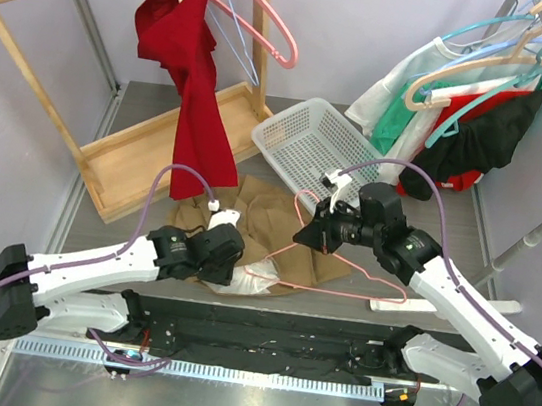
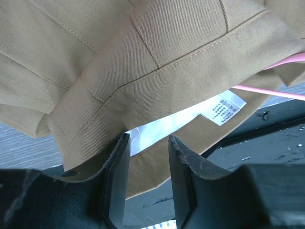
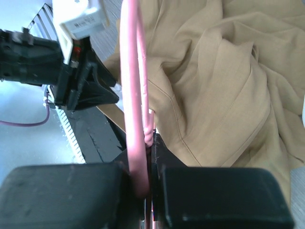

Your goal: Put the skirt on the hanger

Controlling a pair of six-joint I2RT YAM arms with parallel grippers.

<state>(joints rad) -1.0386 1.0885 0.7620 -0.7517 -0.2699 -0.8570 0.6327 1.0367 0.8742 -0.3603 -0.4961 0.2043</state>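
The tan skirt lies crumpled on the table between the two arms. My right gripper is shut on the pink hanger, near its hook, and holds it over the skirt's right side. In the right wrist view the hanger rises straight up from the gripper with the skirt behind it. My left gripper is open at the skirt's waistband; the fabric edge and white lining sit just past its fingertips. A pink hanger bar pokes out under the skirt.
A white basket sits behind the skirt. A wooden rack at back left carries a red garment and pink hangers. Clothes on hangers crowd the right rail. A black mat runs along the near edge.
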